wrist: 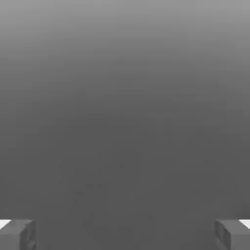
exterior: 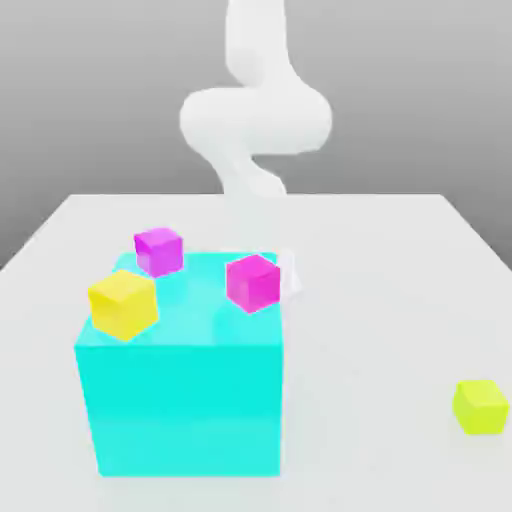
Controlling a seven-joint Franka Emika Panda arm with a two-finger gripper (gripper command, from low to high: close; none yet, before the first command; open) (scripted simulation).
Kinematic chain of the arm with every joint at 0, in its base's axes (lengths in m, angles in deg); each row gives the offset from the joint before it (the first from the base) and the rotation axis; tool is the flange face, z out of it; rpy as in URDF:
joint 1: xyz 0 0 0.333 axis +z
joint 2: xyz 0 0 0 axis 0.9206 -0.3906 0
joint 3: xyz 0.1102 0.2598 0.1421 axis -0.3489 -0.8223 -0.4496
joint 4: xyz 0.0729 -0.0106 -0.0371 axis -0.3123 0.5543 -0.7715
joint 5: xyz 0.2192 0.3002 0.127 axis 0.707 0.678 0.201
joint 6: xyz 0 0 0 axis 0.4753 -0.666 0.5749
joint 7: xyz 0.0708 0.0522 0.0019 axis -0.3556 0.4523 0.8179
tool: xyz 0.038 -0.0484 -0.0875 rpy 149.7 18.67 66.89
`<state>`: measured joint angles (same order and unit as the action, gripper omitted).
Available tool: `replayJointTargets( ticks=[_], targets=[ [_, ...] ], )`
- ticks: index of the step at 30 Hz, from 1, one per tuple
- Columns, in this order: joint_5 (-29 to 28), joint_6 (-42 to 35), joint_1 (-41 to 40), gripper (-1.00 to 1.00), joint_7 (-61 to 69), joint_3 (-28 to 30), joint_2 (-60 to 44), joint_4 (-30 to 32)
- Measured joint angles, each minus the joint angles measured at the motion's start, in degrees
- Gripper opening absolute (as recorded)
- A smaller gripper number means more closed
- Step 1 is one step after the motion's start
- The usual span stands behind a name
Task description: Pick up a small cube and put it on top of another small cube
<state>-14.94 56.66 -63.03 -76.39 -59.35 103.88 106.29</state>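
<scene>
We observe gripper [wrist: 125, 235] spread wide, pinching nothing. Big cyan block [exterior: 181, 410] bears yellow, purple and magenta cubes. We find lime cube [exterior: 481, 407] on table [exterior: 380, 300], well apart from block, at exterior view's right.

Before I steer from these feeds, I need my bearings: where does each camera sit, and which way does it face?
Exterior view: off the arm, facing it across the table and looking somewhat down; the big cyan block stands nearer the camera than the white arm.
Hand view: on the hand, looking out past its two spread fingers at a plain grey expanse I can't identify.
Shared: both show part of the robot; I can match no cube or block between them.
</scene>
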Motion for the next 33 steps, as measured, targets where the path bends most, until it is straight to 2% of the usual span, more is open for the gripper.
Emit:
replayJointTargets(
  ticks=[8,16,20,24,30,31,33],
  targets=[
    [3.5,7.0,11.7,0.0,17.6,-0.3,-17.0,3.4],
    [4.8,14.0,20.1,0.0,33.3,-4.2,-33.6,6.8],
    [2.6,17.6,25.5,0.0,39.1,-6.4,-41.9,8.5],
    [-2.4,21.2,28.1,0.0,42.9,-7.5,-50.1,10.2],
    [-7.6,29.8,31.5,0.0,42.1,-5.2,-62.6,9.1],
    [-7.9,30.9,31.8,-1.0,41.9,-4.9,-63.9,8.9],
    [-7.9,30.9,31.8,-1.0,41.9,-4.9,-63.9,8.9]
  ],
)
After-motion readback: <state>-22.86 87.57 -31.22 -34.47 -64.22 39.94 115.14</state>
